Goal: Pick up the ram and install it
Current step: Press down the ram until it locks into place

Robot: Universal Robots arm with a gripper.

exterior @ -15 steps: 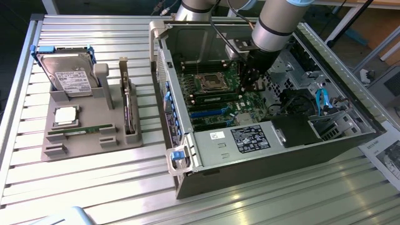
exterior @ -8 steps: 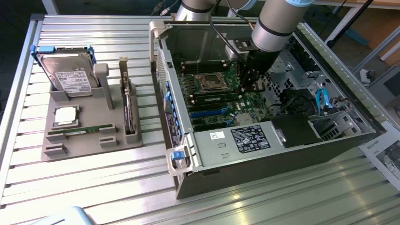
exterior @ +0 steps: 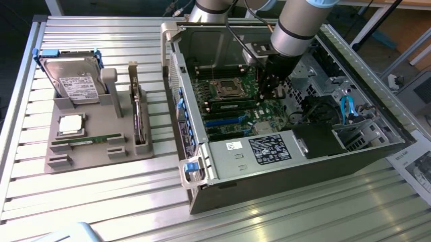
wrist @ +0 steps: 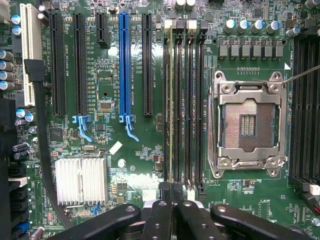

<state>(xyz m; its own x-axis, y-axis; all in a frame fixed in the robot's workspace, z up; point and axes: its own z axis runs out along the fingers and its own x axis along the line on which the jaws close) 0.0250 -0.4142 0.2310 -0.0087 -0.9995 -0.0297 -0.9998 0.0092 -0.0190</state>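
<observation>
The ram (wrist: 172, 115) stands on edge in a memory slot beside the empty processor socket (wrist: 248, 125), inside the computer case (exterior: 283, 151). The tool (wrist: 172, 207), its fingers together, sits directly over the stick's end. I think the push should go straight down and evenly, so the stick seats without tilting.

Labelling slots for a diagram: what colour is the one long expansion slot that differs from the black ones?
Blue, clearest in the wrist view.

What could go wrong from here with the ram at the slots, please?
The ram stands edge-on among the slots; if it sits askew, pressing by the shut gripper could bend it. The open socket lies beside them, so a sideways slip might hit its contacts.
</observation>
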